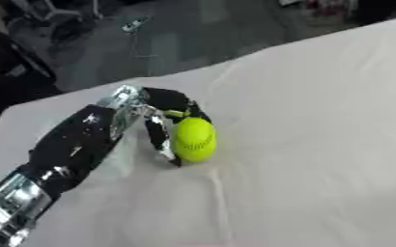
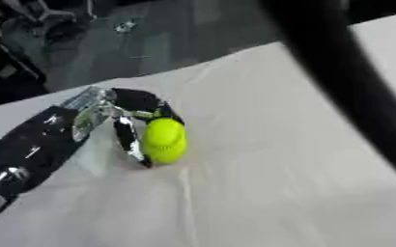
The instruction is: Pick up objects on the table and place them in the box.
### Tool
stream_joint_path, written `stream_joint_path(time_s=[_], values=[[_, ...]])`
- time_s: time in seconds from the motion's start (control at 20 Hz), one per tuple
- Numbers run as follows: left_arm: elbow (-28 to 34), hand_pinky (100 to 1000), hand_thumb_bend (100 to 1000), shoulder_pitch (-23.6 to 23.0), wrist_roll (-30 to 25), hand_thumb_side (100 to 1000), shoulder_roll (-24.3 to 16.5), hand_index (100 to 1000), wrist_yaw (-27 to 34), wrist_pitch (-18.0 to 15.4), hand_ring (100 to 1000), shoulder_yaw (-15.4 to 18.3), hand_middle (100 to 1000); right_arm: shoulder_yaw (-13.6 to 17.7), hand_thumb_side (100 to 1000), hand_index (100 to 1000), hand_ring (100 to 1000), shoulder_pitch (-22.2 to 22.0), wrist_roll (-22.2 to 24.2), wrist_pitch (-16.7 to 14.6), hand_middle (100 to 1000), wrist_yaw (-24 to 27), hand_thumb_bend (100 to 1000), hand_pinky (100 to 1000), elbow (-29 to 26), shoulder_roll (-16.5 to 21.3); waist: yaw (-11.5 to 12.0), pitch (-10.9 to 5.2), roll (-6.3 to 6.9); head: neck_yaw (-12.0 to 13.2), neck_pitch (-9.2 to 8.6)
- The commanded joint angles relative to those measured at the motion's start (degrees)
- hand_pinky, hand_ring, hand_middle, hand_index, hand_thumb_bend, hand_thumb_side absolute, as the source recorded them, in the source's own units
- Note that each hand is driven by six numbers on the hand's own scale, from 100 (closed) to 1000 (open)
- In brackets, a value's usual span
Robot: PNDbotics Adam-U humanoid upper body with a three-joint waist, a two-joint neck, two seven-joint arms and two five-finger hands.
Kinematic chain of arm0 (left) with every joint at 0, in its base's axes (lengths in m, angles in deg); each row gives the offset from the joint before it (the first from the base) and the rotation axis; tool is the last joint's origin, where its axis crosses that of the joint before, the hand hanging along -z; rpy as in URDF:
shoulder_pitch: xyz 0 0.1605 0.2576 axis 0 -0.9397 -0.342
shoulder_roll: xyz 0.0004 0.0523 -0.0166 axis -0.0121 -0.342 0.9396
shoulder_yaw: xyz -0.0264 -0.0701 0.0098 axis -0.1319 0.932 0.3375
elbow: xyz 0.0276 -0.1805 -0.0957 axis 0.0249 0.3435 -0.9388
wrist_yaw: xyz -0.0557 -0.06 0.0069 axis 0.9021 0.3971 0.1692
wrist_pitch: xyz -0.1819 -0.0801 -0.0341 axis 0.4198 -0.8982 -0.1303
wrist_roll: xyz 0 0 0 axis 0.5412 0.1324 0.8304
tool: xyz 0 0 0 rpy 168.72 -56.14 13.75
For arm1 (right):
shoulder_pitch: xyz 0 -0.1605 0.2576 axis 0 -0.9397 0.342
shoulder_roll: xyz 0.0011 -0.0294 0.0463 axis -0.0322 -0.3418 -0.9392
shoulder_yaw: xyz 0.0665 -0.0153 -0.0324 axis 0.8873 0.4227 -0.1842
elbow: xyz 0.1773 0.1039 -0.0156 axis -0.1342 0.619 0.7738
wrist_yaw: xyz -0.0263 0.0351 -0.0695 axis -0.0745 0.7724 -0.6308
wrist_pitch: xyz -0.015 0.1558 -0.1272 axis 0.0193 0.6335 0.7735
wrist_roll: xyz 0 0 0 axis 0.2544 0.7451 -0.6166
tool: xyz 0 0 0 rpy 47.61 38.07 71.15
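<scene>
The table (image 1: 319, 144), draped in a white cloth, fills most of both views and lies askew, its far edge running from lower left to upper right. No box is seen in either view, so the drop-off place cannot be located from here.

The left arm (image 1: 70, 144) is brought in from the lower left, black with silver joints, and laid low over the cloth. This low, slanted approach is judged to suit a side-on grasp of something that would roll if pushed from above.

The left hand (image 1: 163, 113) is curled around the yellow-green ball (image 1: 194, 140): fingers (image 1: 177, 102) are arched over its top and far side, and the thumb (image 1: 161, 140) is set down its near left side. The ball is thus held between them while resting on the cloth, near the table's left part; whether it is lifted at all cannot be told. The step is judged to be the grasp, with transport not yet begun.

A broad dark band (image 2: 345, 82) is shown only in the right eye view, crossing from top centre to the right edge. It may be the right arm, close to the lens, but this is unconfirmed. The right hand itself is not seen.
</scene>
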Motion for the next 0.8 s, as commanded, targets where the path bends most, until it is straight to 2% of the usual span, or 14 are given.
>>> stream_joint_path(time_s=[0.05, 0.15, 0.3, 0.65, 0.8], values=[[1.2, 100, 100, 0.4, -0.1, 692, -1.7, 412, 0.8, -3.8, 100, 0.0, 152, 0.3, 945, 701, 460, 0.7, 0.3, 0.0, 527, 0.1, 100, 180, -0.8, 1.5, 0.0, -0.79, -0.64, 0.7, -0.88], [2.5, 100, 100, 0.3, 2.4, 663, -2.5, 379, -0.3, -3.8, 100, 0.0, 111, 0.3, 945, 700, 460, 0.5, 0.3, 0.0, 527, 0.0, 100, 179, -0.8, 1.6, 0.2, -0.87, -0.66, 0.7, -0.98], [4.3, 100, 100, -0.2, 6.8, 637, -4.1, 359, -2.0, -3.8, 100, 0.4, 100, 0.4, 944, 700, 460, 0.1, 0.4, -0.1, 526, -0.3, 100, 178, -0.8, 1.6, 0.5, -1.01, -0.75, 0.5, -1.16], [9.5, 100, 100, -3.1, 20.0, 615, -12.0, 342, -3.4, -3.8, 100, 3.6, 100, 0.7, 941, 699, 460, -2.2, 0.3, -0.9, 526, -1.8, 100, 175, -0.8, 2.1, 2.3, -2.01, -1.36, -0.2, -0.95], [11.2, 100, 100, -4.7, 23.6, 615, -15.2, 341, -3.1, -3.8, 100, 4.5, 100, 0.7, 940, 698, 460, -3.2, 0.6, -1.4, 526, -2.5, 100, 174, -0.8, 2.2, 2.9, -2.36, -1.62, -0.7, -0.94]])
